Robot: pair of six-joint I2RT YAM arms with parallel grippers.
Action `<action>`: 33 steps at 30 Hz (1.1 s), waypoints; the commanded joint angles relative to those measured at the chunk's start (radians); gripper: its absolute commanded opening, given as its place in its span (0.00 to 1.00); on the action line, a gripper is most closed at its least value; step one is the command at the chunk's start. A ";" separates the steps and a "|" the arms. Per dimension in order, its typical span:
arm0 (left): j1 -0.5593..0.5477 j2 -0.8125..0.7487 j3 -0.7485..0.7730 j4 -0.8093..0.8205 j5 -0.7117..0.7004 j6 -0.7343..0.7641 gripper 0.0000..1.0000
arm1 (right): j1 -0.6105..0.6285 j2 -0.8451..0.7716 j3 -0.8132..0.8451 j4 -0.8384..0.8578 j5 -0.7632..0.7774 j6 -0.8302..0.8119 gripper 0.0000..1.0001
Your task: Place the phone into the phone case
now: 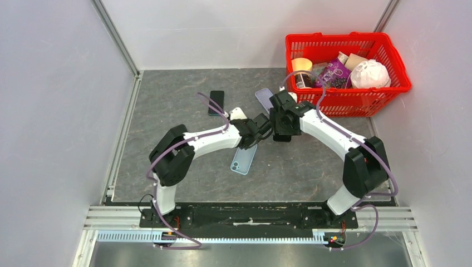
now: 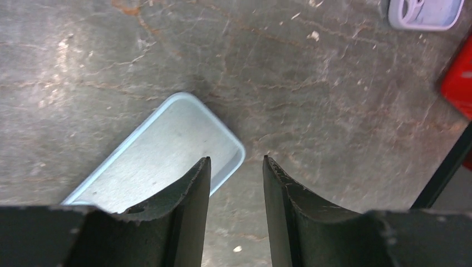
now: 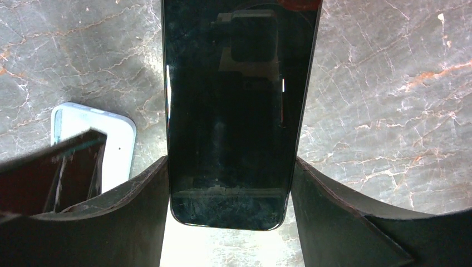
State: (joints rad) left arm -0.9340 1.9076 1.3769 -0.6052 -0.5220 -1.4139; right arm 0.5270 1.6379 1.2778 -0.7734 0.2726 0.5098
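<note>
A black phone (image 3: 234, 100) with a dark screen stands between the fingers of my right gripper (image 3: 231, 158), which is shut on its two long edges above the table. On the table lies the light blue phone case (image 1: 244, 158), inside facing up; the same case (image 2: 161, 156) shows in the left wrist view. My left gripper (image 2: 236, 159) hangs just above the case's top corner. Its jaws are apart with nothing between them. In the top view the left gripper (image 1: 260, 127) and the right gripper (image 1: 283, 122) almost meet at mid-table.
A second dark phone (image 1: 216, 102) and a lavender case (image 1: 264, 98) lie further back on the grey mat. A red basket (image 1: 356, 105) full of items stands at the back right. White walls enclose the table on three sides.
</note>
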 commanded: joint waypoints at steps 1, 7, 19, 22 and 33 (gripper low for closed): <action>0.028 0.087 0.132 -0.104 -0.073 -0.130 0.45 | -0.008 -0.098 -0.031 0.029 0.039 0.016 0.34; 0.064 0.156 0.170 -0.168 -0.047 -0.196 0.40 | -0.021 -0.147 -0.065 0.023 0.031 0.008 0.34; 0.089 0.230 0.186 -0.173 -0.016 -0.200 0.31 | -0.035 -0.159 -0.092 0.029 0.009 -0.002 0.32; 0.089 0.248 0.202 -0.173 -0.005 -0.158 0.20 | -0.042 -0.167 -0.094 0.033 0.016 -0.005 0.32; 0.081 0.220 0.223 0.031 0.147 0.606 0.02 | -0.085 -0.170 -0.103 0.044 -0.007 -0.005 0.32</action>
State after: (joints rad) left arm -0.8516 2.1448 1.6203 -0.7841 -0.4923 -1.2381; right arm 0.4572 1.5112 1.1709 -0.7761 0.2646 0.5049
